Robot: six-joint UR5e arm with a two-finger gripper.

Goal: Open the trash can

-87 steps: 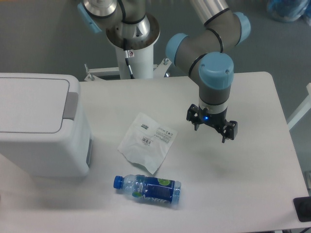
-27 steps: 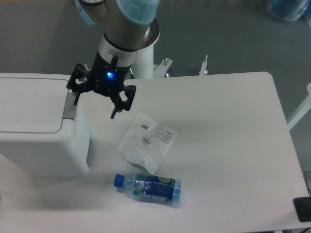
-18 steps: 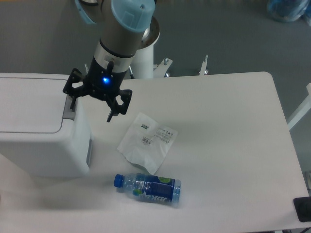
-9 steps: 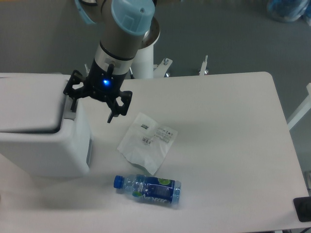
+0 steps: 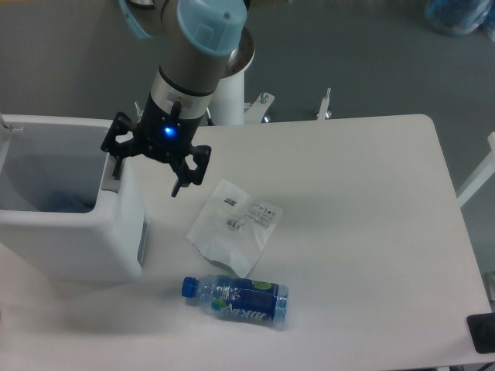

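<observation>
The trash can [image 5: 73, 243] is a large white bin at the table's left edge. Its top stands open and I see down into the cavity, where something blue [image 5: 66, 202] lies. The lid is swung back out of sight, apart from a small white piece at the far left rim [image 5: 7, 124]. My gripper [image 5: 147, 176] hangs over the bin's right rim with its fingers spread, open and holding nothing. Its left finger [image 5: 117, 161] is at the grey push tab [image 5: 113, 181]; whether it touches the tab I cannot tell. The right finger [image 5: 179, 184] hangs over the table.
A flat white plastic pouch [image 5: 234, 225] lies right of the bin. A clear bottle with a blue cap and label [image 5: 236, 300] lies on its side in front of it. The robot's white base [image 5: 218, 85] stands behind the table. A black object [image 5: 482, 332] sits at the lower right corner.
The arm swung from the table's right side to the bin's push tab. Over the last half second the flat lid has gone up and the bin now shows its inside. The gripper has hardly moved since.
</observation>
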